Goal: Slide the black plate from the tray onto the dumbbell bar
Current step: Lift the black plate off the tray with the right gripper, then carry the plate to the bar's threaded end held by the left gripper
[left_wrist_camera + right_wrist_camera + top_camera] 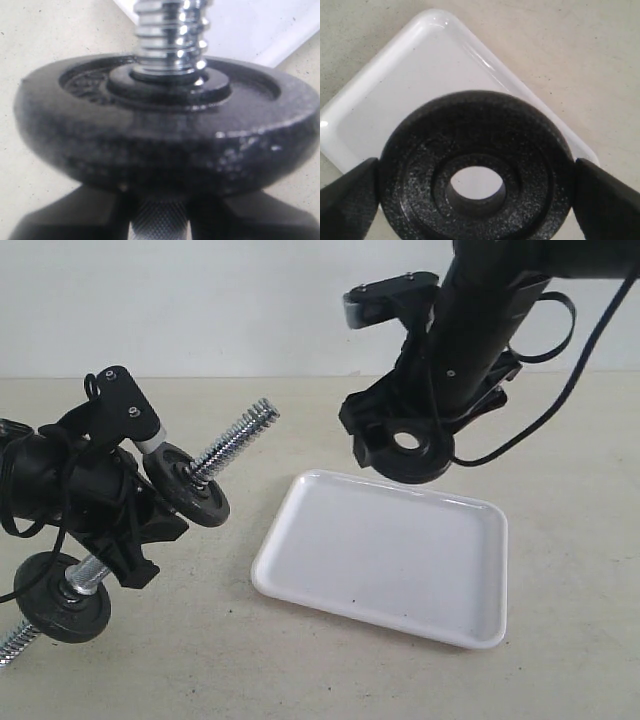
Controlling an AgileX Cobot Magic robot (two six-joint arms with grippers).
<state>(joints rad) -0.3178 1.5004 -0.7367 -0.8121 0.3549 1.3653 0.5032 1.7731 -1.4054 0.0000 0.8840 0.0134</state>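
My right gripper point(405, 445) is shut on the black plate point(432, 456) and holds it in the air above the far edge of the white tray point(400, 560). In the right wrist view the black plate point(475, 125) sits between both fingers point(350, 197), and the tray point(410, 75) shows through its central hole. My left gripper point(110, 530) is shut on the knurled middle of the dumbbell bar point(238, 438), which tilts up toward the right. A black disc point(190, 485) is on the bar's upper part and another point(62, 597) on the lower end. The left wrist view shows the upper disc point(165, 145) and the threaded end point(170, 35).
The tray holds nothing and lies on a beige tabletop point(560, 440). The bar's free threaded end points up toward the right. Cables hang from the right arm point(480, 310).
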